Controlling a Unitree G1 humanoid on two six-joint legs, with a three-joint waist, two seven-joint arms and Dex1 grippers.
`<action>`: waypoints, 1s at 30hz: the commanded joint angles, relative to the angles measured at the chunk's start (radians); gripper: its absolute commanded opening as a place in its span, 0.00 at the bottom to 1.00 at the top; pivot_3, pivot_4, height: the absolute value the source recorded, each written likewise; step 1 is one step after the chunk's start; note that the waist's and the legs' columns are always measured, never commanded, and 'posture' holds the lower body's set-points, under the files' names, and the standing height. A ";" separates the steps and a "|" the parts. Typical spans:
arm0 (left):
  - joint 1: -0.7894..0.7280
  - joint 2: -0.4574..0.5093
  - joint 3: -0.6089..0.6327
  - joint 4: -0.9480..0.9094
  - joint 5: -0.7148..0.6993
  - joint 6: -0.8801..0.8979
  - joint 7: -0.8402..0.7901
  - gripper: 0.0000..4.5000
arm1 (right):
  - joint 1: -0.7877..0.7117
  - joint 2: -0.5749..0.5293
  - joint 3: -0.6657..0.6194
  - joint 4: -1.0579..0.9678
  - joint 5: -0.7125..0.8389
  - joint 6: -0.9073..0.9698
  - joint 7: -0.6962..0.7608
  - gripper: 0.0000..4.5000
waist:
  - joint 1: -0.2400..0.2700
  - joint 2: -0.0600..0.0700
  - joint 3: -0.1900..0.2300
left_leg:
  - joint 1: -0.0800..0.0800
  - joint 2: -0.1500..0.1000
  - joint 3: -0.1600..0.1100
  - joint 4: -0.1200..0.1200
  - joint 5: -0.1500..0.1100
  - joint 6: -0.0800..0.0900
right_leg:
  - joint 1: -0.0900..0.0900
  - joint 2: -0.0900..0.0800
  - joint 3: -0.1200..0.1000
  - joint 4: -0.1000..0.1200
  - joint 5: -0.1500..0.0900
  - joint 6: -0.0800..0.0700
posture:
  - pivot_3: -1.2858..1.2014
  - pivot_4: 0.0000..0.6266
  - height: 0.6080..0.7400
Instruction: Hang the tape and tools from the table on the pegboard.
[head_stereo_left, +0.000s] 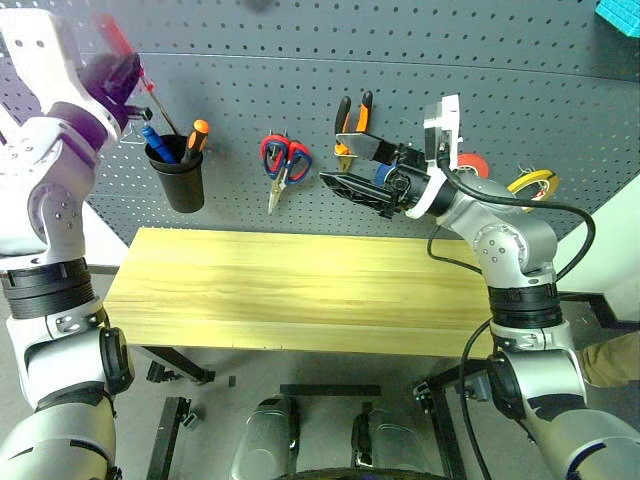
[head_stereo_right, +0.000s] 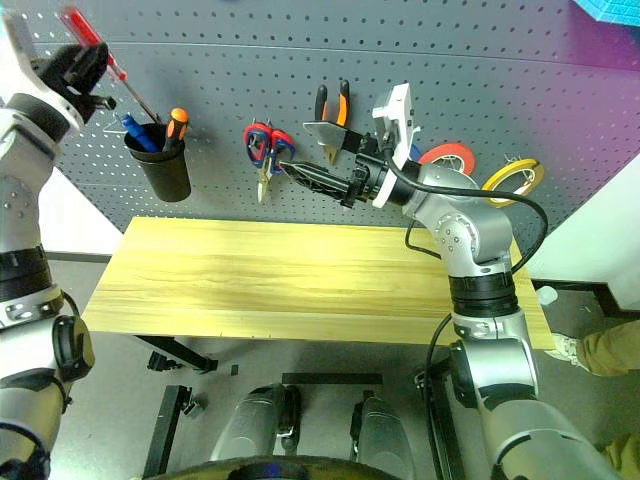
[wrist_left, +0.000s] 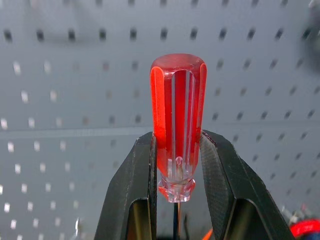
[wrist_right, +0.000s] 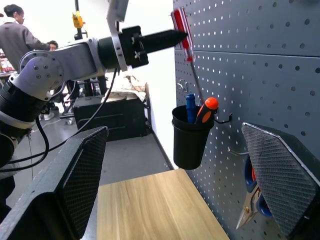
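Observation:
My left gripper (head_stereo_left: 118, 78) is shut on the slim red-handled screwdriver (wrist_left: 177, 107), held high at the left of the dark pegboard (head_stereo_left: 300, 80). Its shaft slants down toward a black cup (head_stereo_left: 180, 178). My right gripper (head_stereo_left: 332, 160) stands open and empty in front of the board, just ahead of the orange-and-black pliers (head_stereo_left: 353, 118) hanging there. The red tape (head_stereo_right: 448, 155) hangs on the board behind my right wrist, partly hidden. The light wooden table (head_stereo_left: 300, 290) below is bare.
The cup hangs on the board and holds an orange-handled screwdriver (head_stereo_left: 198, 133) and a blue tool. Red-and-blue-handled scissors (head_stereo_left: 284, 162) hang left of the pliers, and a yellow tape roll (head_stereo_right: 515, 176) at the right. A person (wrist_right: 15, 30) stands far off.

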 joint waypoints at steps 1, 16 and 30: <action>-0.006 0.020 -0.014 -0.026 0.038 0.016 0.011 0.20 | -0.007 -0.012 -0.022 -0.035 0.006 -0.010 0.000 1.00 | 0.000 0.000 0.000 | 0.000 0.000 0.000 0.000 0.000 0.000 | 0.000 0.000 0.000 0.000 0.000 0.000 | 0.60 0.09 1.00; 0.018 -0.002 0.033 -0.070 0.022 -0.017 -0.058 0.76 | 0.021 -0.042 -0.034 -0.041 0.005 -0.007 0.000 1.00 | 0.000 0.000 0.000 | 0.000 0.000 0.000 0.000 0.000 -0.001 | 0.000 0.000 0.000 0.000 0.000 0.000 | 0.60 0.07 1.00; 0.463 0.001 -0.085 -0.006 -0.017 -0.513 -0.761 0.76 | 0.220 -0.177 -0.057 -0.048 -0.042 0.008 0.007 1.00 | 0.003 0.000 -0.009 | 0.001 0.000 0.001 0.000 -0.002 -0.002 | 0.001 -0.002 0.000 -0.001 0.000 -0.001 | 0.59 0.10 1.00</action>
